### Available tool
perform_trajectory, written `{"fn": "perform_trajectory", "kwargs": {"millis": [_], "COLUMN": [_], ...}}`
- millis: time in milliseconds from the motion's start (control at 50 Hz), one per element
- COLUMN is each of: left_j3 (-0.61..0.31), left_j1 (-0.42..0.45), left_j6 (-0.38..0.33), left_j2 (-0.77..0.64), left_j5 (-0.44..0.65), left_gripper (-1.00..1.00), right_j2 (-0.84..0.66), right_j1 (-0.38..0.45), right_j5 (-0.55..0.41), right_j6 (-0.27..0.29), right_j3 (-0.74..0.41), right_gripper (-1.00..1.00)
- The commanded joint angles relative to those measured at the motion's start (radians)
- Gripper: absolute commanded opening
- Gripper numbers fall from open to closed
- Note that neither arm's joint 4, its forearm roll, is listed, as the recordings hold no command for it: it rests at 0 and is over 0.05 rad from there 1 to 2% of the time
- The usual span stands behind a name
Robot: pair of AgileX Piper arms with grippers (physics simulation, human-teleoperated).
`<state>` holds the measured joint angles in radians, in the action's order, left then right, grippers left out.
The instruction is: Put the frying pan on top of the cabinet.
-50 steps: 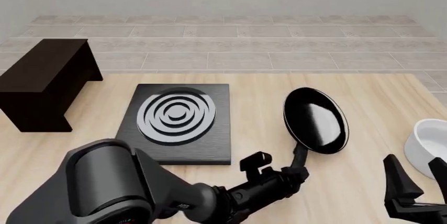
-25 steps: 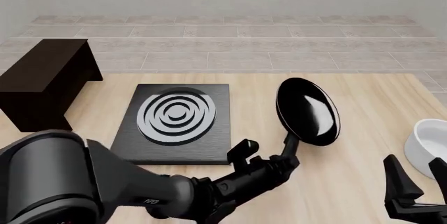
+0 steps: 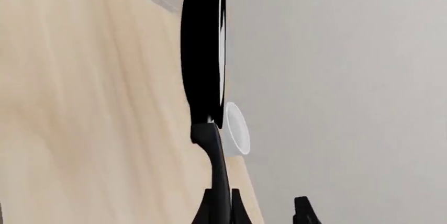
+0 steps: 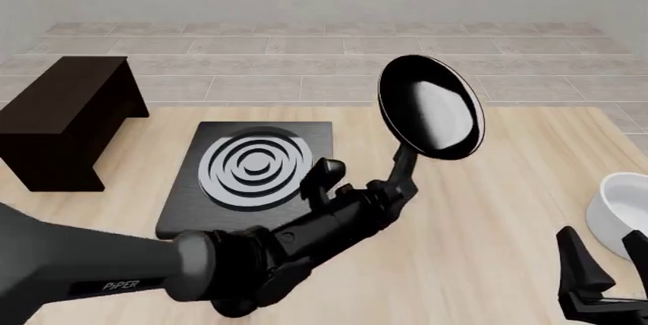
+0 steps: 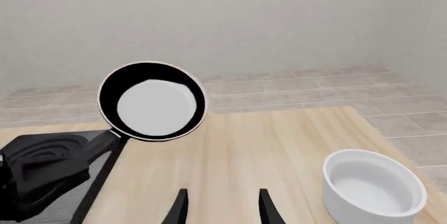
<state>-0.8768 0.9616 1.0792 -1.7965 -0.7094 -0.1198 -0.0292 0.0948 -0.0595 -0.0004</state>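
The frying pan (image 4: 430, 108) is in the air above the table's middle, tilted up on edge with its glossy inside facing me. My left gripper (image 4: 388, 190) is shut on its thin black handle, to the right of the stove plate. In the left wrist view the pan (image 3: 202, 51) shows edge-on beyond the gripper (image 3: 220, 216). The dark brown cabinet (image 4: 61, 120) stands at the far left, well apart from the pan, its top bare. My right gripper (image 4: 605, 264) is open and empty at the front right. It also shows in the right wrist view (image 5: 222, 211), with the pan (image 5: 154, 101) ahead.
A flat black square stove plate (image 4: 253, 177) with grey rings lies between the cabinet and the pan. A white bowl (image 4: 623, 211) stands at the right edge, just beyond my right gripper; it shows in the right wrist view (image 5: 373, 190) and the left wrist view (image 3: 236, 130).
My left gripper has carried the pan higher up, further back and a little left. The pan now stands more upright. The right arm has not moved.
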Motion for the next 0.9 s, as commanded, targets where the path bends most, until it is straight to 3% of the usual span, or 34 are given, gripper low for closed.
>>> {"fn": "perform_trajectory", "kwargs": {"millis": [20, 340, 400, 640, 760, 800, 820, 900], "left_j3": [-0.021, -0.064, -0.068, -0.082, -0.083, -0.091, -0.084, -0.084], "left_j1": [-0.061, -0.215, -0.243, -0.365, -0.408, -0.428, -0.446, -0.477], "left_j6": [-0.034, -0.112, -0.167, -0.133, -0.131, -0.16, -0.127, -0.119], "left_j2": [0.133, 0.267, 0.324, 0.367, 0.401, 0.427, 0.415, 0.434], "left_j5": [0.057, 0.203, 0.222, 0.269, 0.282, 0.296, 0.288, 0.291], "left_gripper": [-1.0, -1.0, -1.0, -1.0, -1.0, -1.0, -1.0, -1.0], "right_j2": [-0.003, 0.0, 0.008, 0.026, 0.03, 0.033, 0.032, 0.024], "right_j1": [0.002, 0.002, 0.002, 0.002, 0.003, 0.003, 0.004, 0.005], "right_j5": [0.003, 0.001, -0.006, -0.021, -0.026, -0.029, -0.028, -0.022], "right_j6": [0.0, -0.002, -0.001, 0.0, 0.0, 0.0, 0.0, 0.001], "right_j3": [0.0, 0.0, 0.0, 0.0, -0.001, -0.001, 0.0, 0.0], "right_gripper": [1.0, 1.0, 1.0, 1.0, 1.0, 1.0, 1.0, 1.0]}}
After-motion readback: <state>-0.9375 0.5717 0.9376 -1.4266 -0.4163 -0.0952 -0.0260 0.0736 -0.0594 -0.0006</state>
